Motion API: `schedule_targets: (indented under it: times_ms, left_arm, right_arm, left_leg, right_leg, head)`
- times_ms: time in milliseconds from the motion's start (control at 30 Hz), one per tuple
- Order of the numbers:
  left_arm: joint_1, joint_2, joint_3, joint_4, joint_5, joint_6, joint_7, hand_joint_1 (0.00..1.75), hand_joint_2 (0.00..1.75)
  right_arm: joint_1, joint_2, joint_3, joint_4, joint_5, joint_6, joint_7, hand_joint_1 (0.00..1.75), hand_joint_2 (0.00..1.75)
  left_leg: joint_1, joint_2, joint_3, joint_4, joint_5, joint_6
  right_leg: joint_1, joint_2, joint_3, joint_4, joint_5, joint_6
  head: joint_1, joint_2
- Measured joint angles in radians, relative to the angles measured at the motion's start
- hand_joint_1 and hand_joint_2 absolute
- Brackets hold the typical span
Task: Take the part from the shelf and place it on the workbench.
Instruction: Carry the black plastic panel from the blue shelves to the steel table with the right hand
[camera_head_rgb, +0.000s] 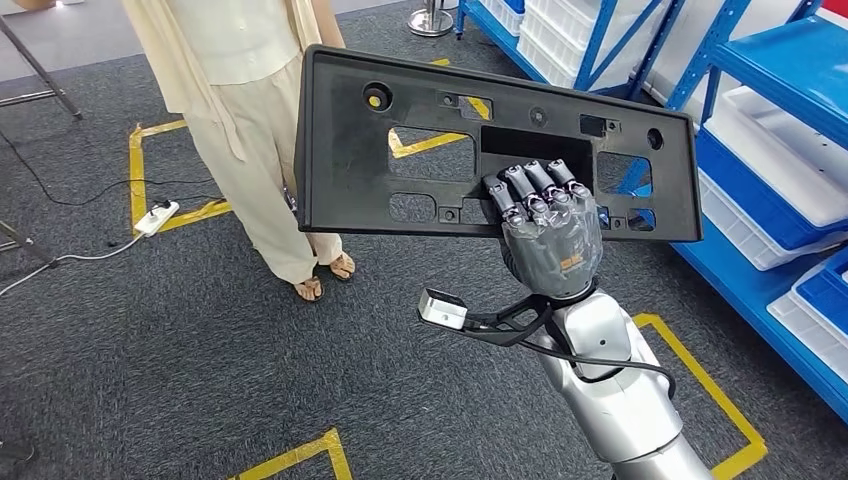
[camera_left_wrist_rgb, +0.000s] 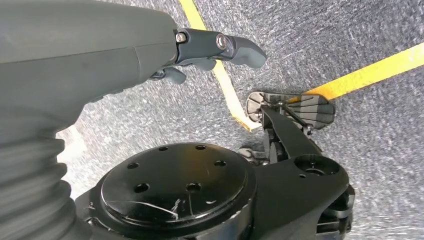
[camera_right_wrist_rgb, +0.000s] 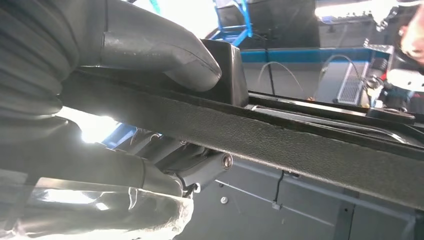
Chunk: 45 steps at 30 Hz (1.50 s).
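The black part (camera_head_rgb: 420, 150) is gripped by the right hand (camera_head_rgb: 548, 232) at its lower edge only, most of the panel reaching sideways beyond the fingers (camera_head_rgb: 530, 190). Sagging or slipping is judged likely. The left hand (camera_left_wrist_rgb: 125, 55) hangs with nothing in it, fingers loosely extended.

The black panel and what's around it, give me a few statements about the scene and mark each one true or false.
1. The right hand grips the black panel at its lower edge. True.
2. The panel lies flat on the carpet. False: it is held up in the air, above the grey carpet.
3. A person in light clothes stands beyond the panel. True.
4. The shelf on the right is red. False: it is blue, with white bins on it.
5. The left hand also holds the panel. False: it holds nothing, with carpet and yellow tape beyond it.
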Motion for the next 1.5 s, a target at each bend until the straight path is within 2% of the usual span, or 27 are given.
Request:
schedule_targets:
  times_ms: [67, 133, 167, 233, 300, 367, 433, 500, 533, 600, 667, 700, 733, 800, 867, 900, 933, 1000, 1067, 1100, 1167, 1233, 1300, 1367, 1400, 1433, 1500]
  left_arm:
    - [0.000, 0.000, 0.002, 0.000, 0.003, 0.001, 0.000, 0.00, 1.75]
    - [0.001, 0.000, 0.007, 0.000, 0.010, 0.004, 0.000, 0.00, 1.75]
    - [0.002, 0.000, 0.011, 0.000, 0.013, 0.006, -0.001, 0.00, 1.75]
    - [0.002, 0.000, 0.018, 0.000, 0.018, 0.011, -0.001, 0.00, 1.75]
    - [0.000, 0.000, 0.024, 0.000, 0.023, 0.014, -0.001, 0.00, 1.75]
    - [-0.003, 0.000, 0.028, 0.000, 0.032, 0.016, -0.001, 0.00, 1.75]
    - [-0.004, 0.000, 0.036, 0.000, 0.037, 0.019, 0.000, 0.00, 1.75]
    - [-0.002, 0.000, 0.042, 0.000, 0.038, 0.024, 0.002, 0.00, 1.75]
    - [-0.001, 0.000, 0.044, 0.000, 0.038, 0.025, 0.002, 0.00, 1.75]
    - [0.002, 0.000, 0.048, 0.000, 0.038, 0.027, 0.002, 0.00, 1.75]
    - [0.004, 0.000, 0.050, 0.000, 0.035, 0.026, 0.000, 0.00, 1.75]
    - [0.005, 0.000, 0.050, 0.000, 0.033, 0.025, -0.002, 0.00, 1.75]
    - [0.005, 0.000, 0.050, 0.000, 0.030, 0.023, -0.003, 0.00, 1.75]
    - [0.003, -0.001, 0.050, 0.000, 0.021, 0.017, -0.004, 0.00, 1.75]
    - [0.003, -0.002, 0.050, 0.000, 0.010, 0.012, -0.004, 0.00, 1.75]
    - [0.003, -0.002, 0.050, 0.000, 0.004, 0.010, -0.004, 0.00, 1.75]
    - [0.003, -0.002, 0.049, 0.000, -0.001, 0.009, -0.004, 0.00, 1.75]
    - [0.003, -0.002, 0.047, 0.000, -0.010, 0.008, -0.004, 0.00, 1.75]
    - [0.001, -0.001, 0.046, 0.000, -0.017, 0.007, -0.004, 0.00, 1.75]
    - [0.001, 0.000, 0.046, 0.000, -0.019, 0.006, -0.004, 0.00, 1.75]
    - [0.002, 0.000, 0.046, 0.000, -0.022, 0.006, -0.005, 0.00, 1.75]
    - [0.002, 0.000, 0.046, 0.000, -0.022, 0.006, -0.005, 0.00, 1.75]
    - [0.000, 0.001, 0.045, 0.000, -0.022, 0.006, -0.005, 0.00, 1.75]
    - [-0.003, 0.001, 0.045, 0.000, -0.023, 0.002, -0.006, 0.00, 1.75]
    - [-0.005, 0.000, 0.045, 0.000, -0.023, 0.000, -0.007, 0.00, 1.75]
    - [-0.005, 0.000, 0.045, 0.000, -0.024, -0.001, -0.007, 0.00, 1.75]
    - [-0.004, 0.000, 0.044, 0.000, -0.029, -0.002, -0.006, 0.00, 1.75]
  right_arm:
    - [-0.009, -0.001, 0.004, 0.006, 0.000, 0.000, 0.008, 1.75, 1.75]
    - [-0.017, -0.002, 0.010, 0.012, 0.000, 0.000, 0.015, 1.75, 1.75]
    - [-0.023, -0.002, 0.016, 0.016, 0.000, 0.000, 0.018, 1.75, 1.75]
    - [-0.038, 0.001, 0.030, 0.023, 0.000, 0.000, 0.024, 1.75, 1.75]
    - [-0.051, 0.003, 0.045, 0.031, 0.001, 0.000, 0.028, 1.75, 1.75]
    - [-0.059, 0.007, 0.060, 0.042, 0.001, 0.000, 0.032, 1.75, 1.75]
    - [-0.068, 0.016, 0.076, 0.054, 0.001, 0.000, 0.033, 1.75, 1.75]
    - [-0.079, 0.025, 0.088, 0.063, 0.002, 0.000, 0.037, 1.75, 1.75]
    - [-0.085, 0.028, 0.093, 0.066, 0.002, 0.000, 0.041, 1.75, 1.75]
    - [-0.097, 0.030, 0.101, 0.073, 0.001, 0.000, 0.054, 1.75, 1.75]
    - [-0.109, 0.029, 0.109, 0.079, 0.001, 0.000, 0.078, 1.75, 1.75]
    - [-0.116, 0.025, 0.113, 0.082, 0.001, 0.000, 0.094, 1.75, 1.75]
    - [-0.124, 0.020, 0.117, 0.083, 0.001, 0.000, 0.112, 1.75, 1.75]
    - [-0.134, -0.002, 0.124, 0.086, 0.001, -0.001, 0.146, 1.75, 1.75]
    - [-0.137, -0.028, 0.131, 0.090, 0.001, 0.000, 0.173, 1.75, 1.75]
    - [-0.136, -0.042, 0.134, 0.091, 0.001, 0.001, 0.185, 1.75, 1.75]
    - [-0.136, -0.054, 0.137, 0.091, 0.001, 0.004, 0.195, 1.75, 1.75]
    - [-0.138, -0.079, 0.139, 0.088, 0.001, 0.012, 0.213, 1.75, 1.75]
    - [-0.139, -0.099, 0.142, 0.083, 0.001, 0.021, 0.227, 1.75, 1.75]
    - [-0.139, -0.109, 0.143, 0.080, 0.001, 0.025, 0.232, 1.75, 1.75]
    - [-0.139, -0.121, 0.146, 0.075, 0.001, 0.029, 0.241, 1.75, 1.75]
    - [-0.141, -0.128, 0.147, 0.070, 0.000, 0.030, 0.244, 1.75, 1.75]
    - [-0.142, -0.134, 0.148, 0.064, 0.000, 0.033, 0.247, 1.75, 1.75]
    - [-0.142, -0.142, 0.151, 0.062, 0.001, 0.040, 0.257, 1.75, 1.75]
    - [-0.142, -0.146, 0.154, 0.062, 0.001, 0.043, 0.266, 1.75, 1.75]
    - [-0.143, -0.150, 0.158, 0.061, 0.001, 0.047, 0.278, 1.75, 1.75]
    - [-0.148, -0.157, 0.167, 0.056, 0.001, 0.054, 0.305, 1.75, 1.75]
  left_leg:
    - [-0.003, -0.017, -0.006, 0.002, 0.002, -0.012]
    - [0.000, -0.031, -0.013, 0.001, 0.006, -0.024]
    - [0.003, -0.023, -0.016, 0.005, 0.004, -0.029]
    - [0.004, 0.021, -0.037, 0.052, -0.028, -0.037]
    - [0.004, 0.064, -0.089, 0.168, -0.092, -0.042]
    - [0.005, 0.073, -0.134, 0.272, -0.131, -0.045]
    - [0.004, 0.079, -0.111, 0.240, -0.100, -0.041]
    - [-0.001, 0.110, -0.039, 0.109, -0.046, -0.028]
    - [-0.007, 0.125, -0.013, 0.057, -0.031, -0.021]
    - [-0.017, 0.138, 0.000, 0.022, -0.028, -0.010]
    - [-0.016, 0.120, 0.001, 0.011, -0.020, -0.002]
    - [-0.013, 0.111, 0.005, 0.003, -0.015, 0.003]
    - [-0.009, 0.102, 0.009, -0.005, -0.010, 0.009]
    - [-0.005, 0.081, 0.012, -0.011, -0.005, 0.016]
    - [-0.003, 0.055, 0.011, -0.011, -0.004, 0.016]
    - [-0.002, 0.043, 0.011, -0.010, -0.004, 0.015]
    - [-0.001, 0.031, 0.012, -0.009, -0.003, 0.014]
    - [0.003, 0.009, 0.013, -0.006, -0.005, 0.004]
    - [0.002, -0.009, 0.006, 0.002, -0.007, -0.010]
    - [0.002, -0.017, 0.002, 0.004, -0.007, -0.017]
    - [0.008, -0.028, -0.005, 0.004, -0.005, -0.027]
    - [0.010, 0.005, -0.017, 0.031, -0.023, -0.032]
    - [0.009, 0.056, -0.062, 0.132, -0.079, -0.035]
    - [0.008, 0.072, -0.121, 0.259, -0.134, -0.035]
    - [0.007, 0.073, -0.134, 0.288, -0.139, -0.032]
    - [0.005, 0.075, -0.128, 0.281, -0.127, -0.027]
    - [-0.006, 0.095, -0.066, 0.168, -0.067, -0.007]
  right_leg:
    - [-0.004, 0.024, 0.037, -0.083, 0.032, -0.002]
    - [0.000, 0.014, 0.039, -0.089, 0.037, -0.015]
    - [-0.001, 0.006, 0.040, -0.089, 0.039, -0.021]
    - [-0.003, -0.011, 0.042, -0.091, 0.041, -0.040]
    - [0.006, -0.031, 0.043, -0.092, 0.040, -0.054]
    - [0.014, -0.053, 0.044, -0.091, 0.037, -0.059]
    - [0.021, -0.073, 0.046, -0.091, 0.035, -0.062]
    - [0.026, -0.089, 0.049, -0.092, 0.033, -0.064]
    - [0.030, -0.096, 0.048, -0.093, 0.032, -0.064]
    - [0.035, -0.111, 0.047, -0.094, 0.031, -0.060]
    - [0.038, -0.124, 0.046, -0.092, 0.027, -0.053]
    - [0.038, -0.115, 0.042, -0.082, 0.019, -0.049]
    - [0.037, -0.097, 0.030, -0.055, 0.004, -0.048]
    - [0.029, -0.051, -0.025, 0.064, -0.047, -0.050]
    - [0.019, -0.035, -0.088, 0.186, -0.086, -0.045]
    - [0.015, -0.033, -0.098, 0.201, -0.085, -0.036]
    - [0.009, -0.032, -0.089, 0.177, -0.067, -0.024]
    - [-0.008, -0.014, -0.031, 0.044, -0.006, 0.003]
    - [-0.016, 0.012, 0.019, -0.063, 0.033, 0.011]
    - [-0.015, 0.019, 0.027, -0.081, 0.038, 0.006]
    - [-0.009, 0.006, 0.029, -0.082, 0.041, -0.012]
    - [-0.008, -0.008, 0.031, -0.084, 0.043, -0.027]
    - [-0.001, -0.024, 0.032, -0.084, 0.042, -0.040]
    - [0.010, -0.044, 0.032, -0.084, 0.039, -0.049]
    - [0.016, -0.054, 0.033, -0.084, 0.038, -0.051]
    - [0.020, -0.063, 0.035, -0.084, 0.036, -0.054]
    - [0.027, -0.080, 0.040, -0.085, 0.033, -0.059]
  head:
    - [-0.002, 0.000]
    - [-0.003, 0.000]
    - [-0.003, 0.000]
    - [-0.007, 0.000]
    - [-0.011, 0.000]
    - [-0.011, 0.000]
    - [-0.012, 0.000]
    - [-0.012, 0.000]
    - [-0.010, 0.000]
    - [-0.009, 0.000]
    - [-0.010, 0.000]
    - [-0.009, 0.000]
    - [-0.009, 0.000]
    - [-0.006, 0.000]
    - [-0.004, 0.000]
    - [-0.004, 0.000]
    - [-0.004, 0.000]
    - [-0.003, 0.000]
    - [-0.002, 0.000]
    - [-0.002, 0.000]
    - [-0.004, 0.000]
    - [-0.007, 0.000]
    - [-0.011, 0.000]
    - [-0.013, 0.000]
    - [-0.013, 0.000]
    - [-0.013, 0.000]
    - [-0.013, 0.000]
